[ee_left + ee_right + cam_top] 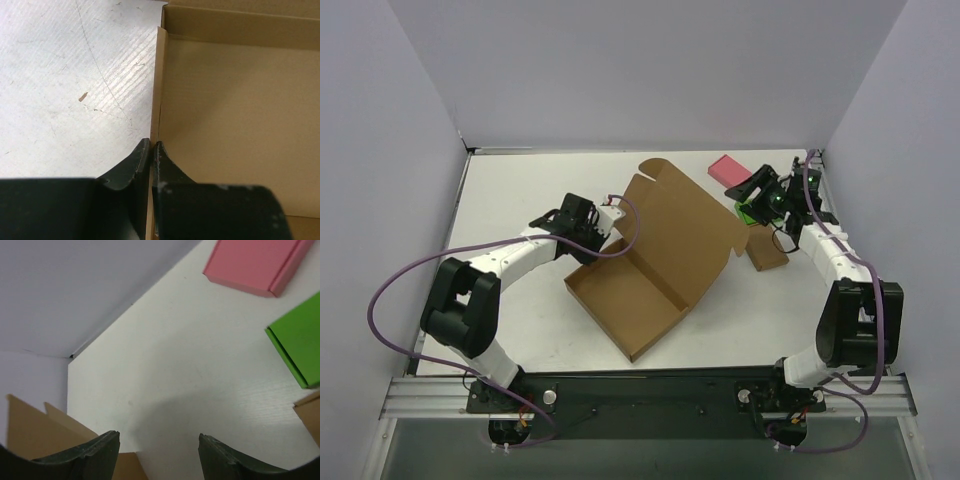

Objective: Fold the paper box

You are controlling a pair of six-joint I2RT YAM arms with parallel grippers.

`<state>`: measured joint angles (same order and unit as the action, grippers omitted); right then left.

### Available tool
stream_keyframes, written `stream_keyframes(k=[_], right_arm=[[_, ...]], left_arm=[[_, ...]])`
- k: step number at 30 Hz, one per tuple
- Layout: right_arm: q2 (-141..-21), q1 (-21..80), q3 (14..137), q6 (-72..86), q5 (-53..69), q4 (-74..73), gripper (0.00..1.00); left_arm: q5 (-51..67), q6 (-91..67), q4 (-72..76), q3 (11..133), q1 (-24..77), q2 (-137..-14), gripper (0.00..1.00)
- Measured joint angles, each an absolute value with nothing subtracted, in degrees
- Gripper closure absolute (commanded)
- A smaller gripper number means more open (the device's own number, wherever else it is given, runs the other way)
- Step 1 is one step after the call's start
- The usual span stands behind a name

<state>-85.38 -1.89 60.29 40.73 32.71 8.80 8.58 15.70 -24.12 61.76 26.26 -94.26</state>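
The paper box [638, 290] is a large brown cardboard mailer in the middle of the table. Its shallow tray lies flat and its wide lid [682, 228] is raised at an angle behind. My left gripper [597, 236] is at the tray's far left wall. In the left wrist view the left gripper [152, 143] is shut on that thin upright wall [156, 85], one finger outside and one inside. My right gripper [757, 196] is open and empty, off the lid's right edge. In the right wrist view the right gripper [157, 437] hovers over bare table, with a corner of the box [35, 432] at lower left.
A pink block [728, 168] lies at the back right. A green block [300, 340] lies under the right gripper. A small brown block [767, 248] lies just right of the box. Walls enclose the table on the left, back and right.
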Motion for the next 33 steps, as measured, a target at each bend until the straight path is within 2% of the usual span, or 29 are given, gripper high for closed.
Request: stream_keyframes(k=[8,19,24,26,28,30,33], right_arm=[[-89.56,-1.37,52.45,43.83,28.8,13.39,0.44],[-102.06,12.69,58.19,43.48,33.87,19.16,0.58],[-107.68,15.25,61.08,46.52,36.53,26.76,0.59],[-109.93,16.58,61.56,47.86,37.28,30.04,0.57],[-111.92,18.2,60.71,50.52,38.37,34.85,0.48],[-112.31,19.14,58.24,53.54,39.27,39.2,0.43],[-112.33,18.79,55.55,56.1,39.72,41.32,0.39]], left_arm=[[8.54,15.7,-23.94,61.76,26.63,-94.3,1.0],[5.08,16.03,-24.43,61.93,26.76,-94.41,1.0],[0.91,16.58,-25.58,62.13,26.33,-94.41,1.0],[-0.84,16.97,-26.28,62.17,26.02,-94.41,1.0],[-1.58,16.99,-26.5,62.28,25.89,-94.43,1.0],[-3.68,17.19,-27.05,62.37,25.76,-94.54,1.0],[-4.67,17.21,-27.53,62.87,25.74,-94.94,1.0]])
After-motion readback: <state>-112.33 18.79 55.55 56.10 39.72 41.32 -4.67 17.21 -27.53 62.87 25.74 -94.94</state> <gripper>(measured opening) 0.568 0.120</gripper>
